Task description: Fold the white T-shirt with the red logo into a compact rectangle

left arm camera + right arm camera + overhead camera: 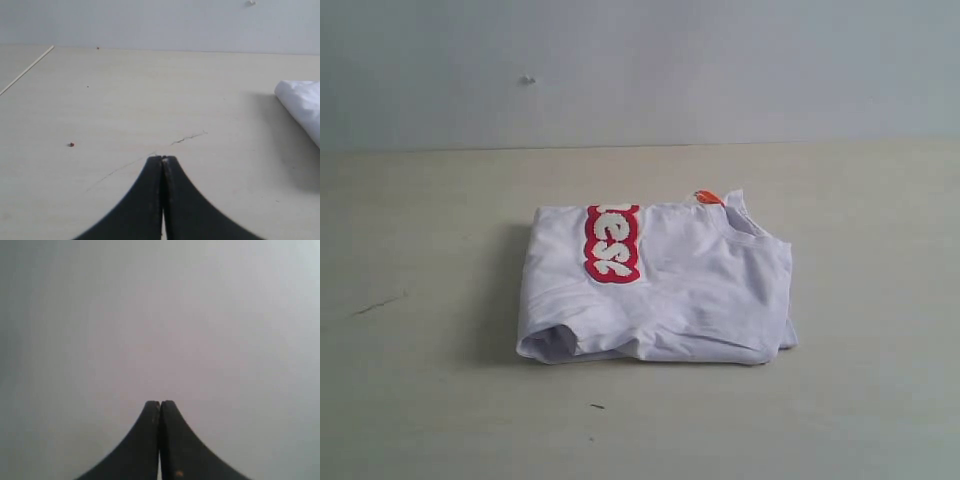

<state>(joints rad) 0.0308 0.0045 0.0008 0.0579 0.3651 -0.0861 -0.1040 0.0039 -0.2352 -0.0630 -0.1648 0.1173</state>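
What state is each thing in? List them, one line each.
white T-shirt: folded into a compact rectangle, lying on the table, untouched.
red logo: face up on top, partly hidden by the fold.
orange tag: sticking out at the collar.
left pincer: shut, empty, apart from the shirt.
right pincer: shut, empty.

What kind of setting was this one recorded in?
Likely a lab test bench, not a home: a scuffed pale tabletop, a plain wall behind it, and the folded white T-shirt laid out alone.
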